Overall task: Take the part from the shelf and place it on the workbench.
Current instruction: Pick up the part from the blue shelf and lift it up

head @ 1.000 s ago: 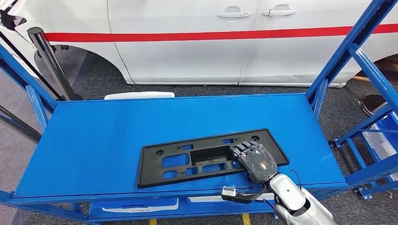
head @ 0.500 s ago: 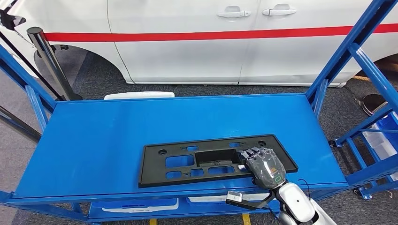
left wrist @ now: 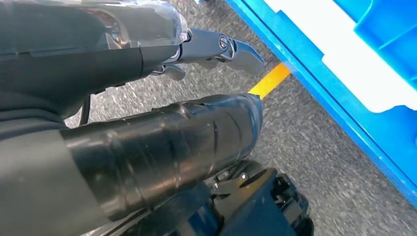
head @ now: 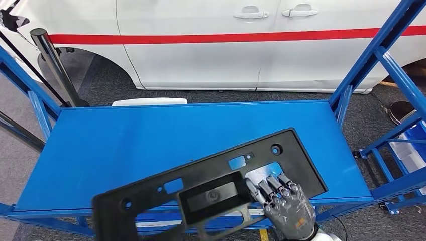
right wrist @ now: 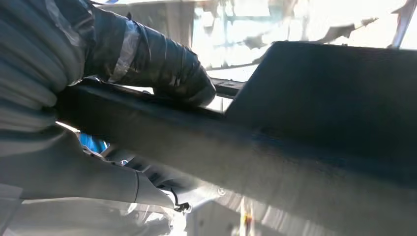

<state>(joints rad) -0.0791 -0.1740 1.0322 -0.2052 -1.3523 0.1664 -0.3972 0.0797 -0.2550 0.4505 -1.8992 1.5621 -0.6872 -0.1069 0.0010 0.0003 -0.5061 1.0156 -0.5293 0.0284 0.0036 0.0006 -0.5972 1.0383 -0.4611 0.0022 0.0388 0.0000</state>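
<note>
Lifted off the blue shelf (head: pixel 125 145) since a second ago, the black plastic panel (head: pixel 211 193) tilts in the right robot hand (head: pixel 289 203), fingers clamped on its edge; workbench placement remains.

The part (head: pixel 211 186) hangs tilted over the front edge of the shelf (head: pixel 150 140), its right end raised above the shelf deck and its left end lower, out past the front rail. The right hand (head: pixel 286 203) grips it from below at the near right, fingers (head: pixel 269 188) over its top face. Behind the shelf stands a car (head: pixel 241 45). A post (head: pixel 52 65) stands at the rear left. Bins (head: pixel 409 145) sit on a rack to the right.
</note>
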